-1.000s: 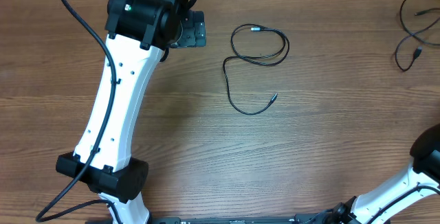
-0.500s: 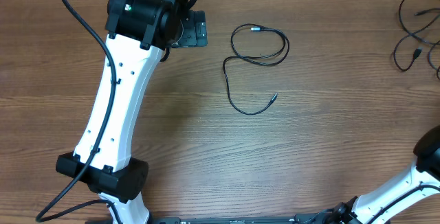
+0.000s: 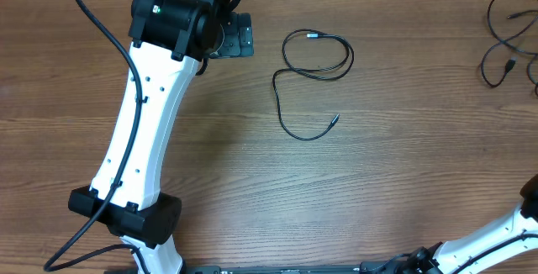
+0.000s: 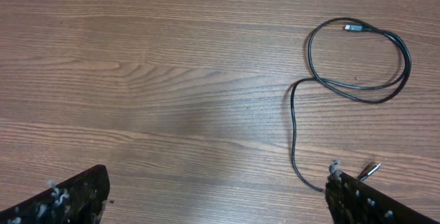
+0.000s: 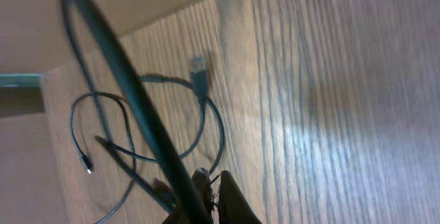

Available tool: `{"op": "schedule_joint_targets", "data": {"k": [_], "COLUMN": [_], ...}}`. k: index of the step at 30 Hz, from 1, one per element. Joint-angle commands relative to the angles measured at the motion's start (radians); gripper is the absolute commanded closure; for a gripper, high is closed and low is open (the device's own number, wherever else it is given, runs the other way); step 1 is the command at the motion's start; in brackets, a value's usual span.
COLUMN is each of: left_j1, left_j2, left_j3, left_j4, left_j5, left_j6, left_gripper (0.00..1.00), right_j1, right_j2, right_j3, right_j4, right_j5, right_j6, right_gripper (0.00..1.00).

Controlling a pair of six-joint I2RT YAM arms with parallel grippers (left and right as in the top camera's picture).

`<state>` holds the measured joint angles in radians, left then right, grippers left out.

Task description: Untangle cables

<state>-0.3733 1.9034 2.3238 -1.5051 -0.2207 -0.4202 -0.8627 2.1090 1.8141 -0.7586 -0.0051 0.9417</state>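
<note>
One cable lies loose on the worktop, a tangle at its right edge; left hand wide open, right hand pinching a strand.

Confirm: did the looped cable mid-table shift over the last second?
No. The looped cable keeps the same shape and spot against the table's wood grain in the overhead view.

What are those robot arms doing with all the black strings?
They are untangling cables. The left end effector is open and empty, hovering over the table near one cable that lies alone in a loose loop. The right end effector seems pinched shut on a strand from the cable pile at the table's right edge, though that view is blurry. The pile looks tangled.
</note>
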Motion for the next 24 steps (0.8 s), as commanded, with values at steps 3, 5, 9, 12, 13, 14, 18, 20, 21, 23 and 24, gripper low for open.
{"op": "schedule_joint_targets", "data": {"k": [3, 5, 9, 12, 13, 14, 18, 20, 21, 23, 24], "left_j1": [-0.001, -0.001, -0.001, -0.001, -0.001, -0.001, -0.001, -0.002, -0.002, -0.002, -0.002], "left_j2": [0.006, 0.006, 0.006, 0.006, 0.006, 0.006, 0.006, 0.006, 0.006, 0.006, 0.006], "left_j3": [0.002, 0.002, 0.002, 0.002, 0.002, 0.002, 0.002, 0.002, 0.002, 0.002, 0.002], "left_j4": [-0.006, -0.006, -0.006, -0.006, -0.006, -0.006, -0.008, -0.012, -0.014, -0.017, -0.017], "left_j5": [0.004, 0.005, 0.004, 0.004, 0.004, 0.005, 0.005, 0.005, 0.007, 0.01, 0.01], "left_j6": [-0.022, -0.022, -0.022, -0.022, -0.022, -0.022, -0.022, -0.022, -0.022, -0.022, -0.022], "left_gripper": [0.0, 0.0, 0.0, 0.0, 0.0, 0.0, 0.0, 0.0, 0.0, 0.0, 0.0], "right_j1": [0.009, 0.008, 0.009, 0.009, 0.008, 0.008, 0.008, 0.008, 0.008, 0.008, 0.008], "right_j2": [0.014, 0.015, 0.019, 0.047, 0.065, 0.074, 0.127, 0.146, 0.156, 0.169, 0.173], "right_j3": [-0.104, -0.131, -0.177, -0.186, -0.186, -0.186, -0.186, -0.186, -0.186, -0.186, -0.186], "right_j4": [0.096, 0.116, 0.165, 0.174, 0.173, 0.173, 0.17, 0.167, 0.167, 0.167, 0.167], "right_j5": [-0.019, -0.015, 0.043, 0.089, 0.102, 0.102, 0.101, 0.102, 0.108, 0.117, 0.117], "right_j6": [0.054, 0.054, 0.054, 0.054, 0.053, 0.053, 0.053, 0.049, 0.045, 0.046, 0.046], "right_gripper": [0.96, 0.96, 0.96, 0.96, 0.96, 0.96, 0.96, 0.96, 0.96, 0.96, 0.96]}}
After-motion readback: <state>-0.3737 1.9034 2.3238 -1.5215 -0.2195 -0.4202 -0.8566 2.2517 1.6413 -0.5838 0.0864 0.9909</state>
